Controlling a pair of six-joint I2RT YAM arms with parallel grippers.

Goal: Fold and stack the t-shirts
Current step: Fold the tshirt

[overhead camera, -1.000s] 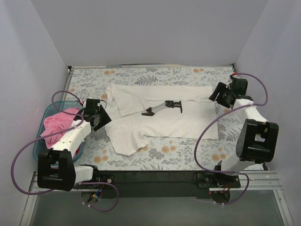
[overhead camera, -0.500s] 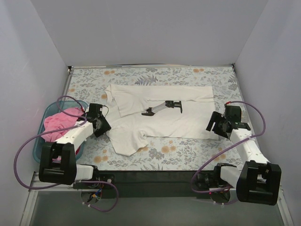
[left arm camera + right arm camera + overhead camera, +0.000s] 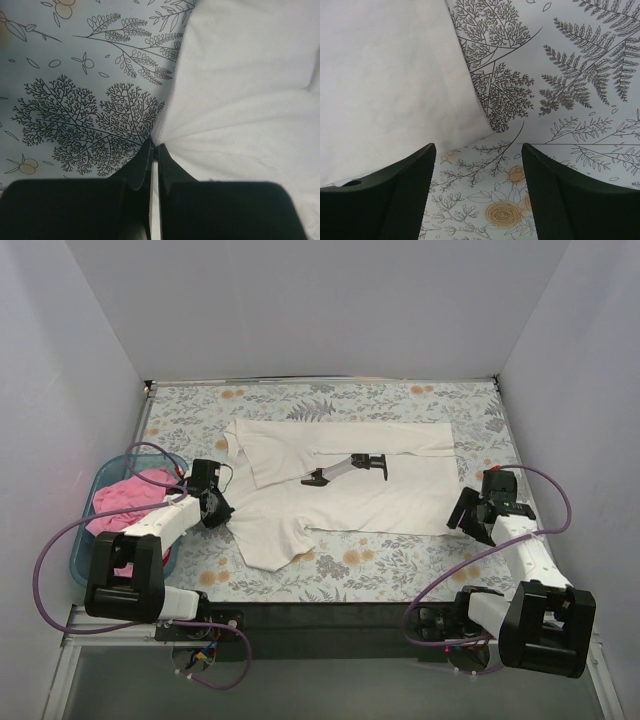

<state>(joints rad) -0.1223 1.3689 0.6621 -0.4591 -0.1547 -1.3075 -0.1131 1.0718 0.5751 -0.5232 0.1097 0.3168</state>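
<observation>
At the far left we see a teal basket (image 3: 84, 558) on the floral table cover (image 3: 400, 562), and the pink t-shirt (image 3: 122, 504) lies bunched inside it, heaped above the rim. Just to its right, the left gripper (image 3: 225, 512) sits low at the left edge of the white t-shirt (image 3: 350, 495). In the left wrist view its fingers are pressed together with a fold of the white fabric pinched between them, and the cloth puckers towards the tips. The white t-shirt lies spread across the middle of the table, mostly flat, one sleeve pointing towards the near edge. A dark and grey elongated object (image 3: 345, 468) rests on top of it; we cannot tell what it is. Further right, the right gripper (image 3: 468, 525) hangs just beside the shirt's near right corner. Its fingers are spread apart over the bare floral pattern and hold nothing, the corner of the fabric lying just beyond the gap between them.
</observation>
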